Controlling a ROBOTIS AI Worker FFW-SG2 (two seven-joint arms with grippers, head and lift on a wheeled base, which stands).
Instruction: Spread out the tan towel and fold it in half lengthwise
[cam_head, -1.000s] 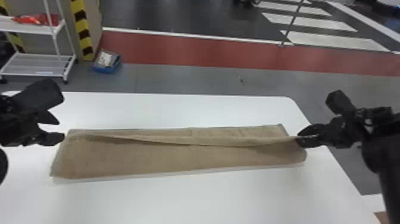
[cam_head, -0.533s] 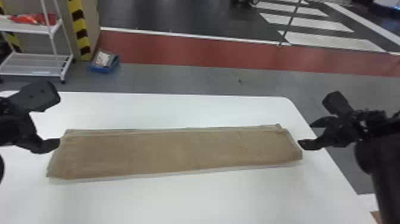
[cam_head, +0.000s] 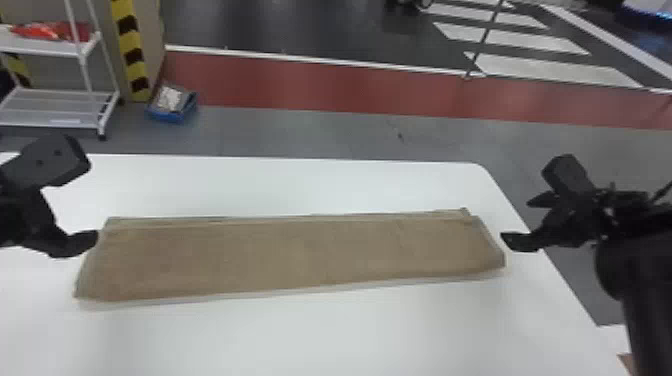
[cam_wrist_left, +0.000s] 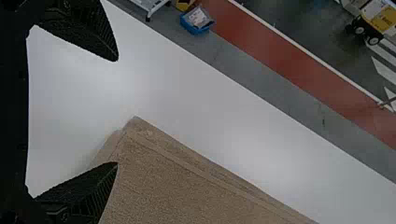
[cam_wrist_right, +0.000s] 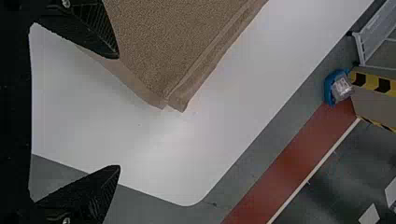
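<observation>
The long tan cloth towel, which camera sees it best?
The head view: the towel shows there from end to end, one long strip on the flat white table. The left wrist view gives a close look at its left end, the right wrist view at its right end.

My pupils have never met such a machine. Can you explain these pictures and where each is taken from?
This is a robot with two black arms, working at a smooth white table. The head picture looks forward and down; the other two come from its left and right wrists and are turned on their side. On the table lies a tan cloth towel, folded long and narrow, its layers slightly offset along the far edge. The black two-fingered left gripper is open by the towel's left end, the matching right gripper open by its right end. Neither holds anything.
</observation>
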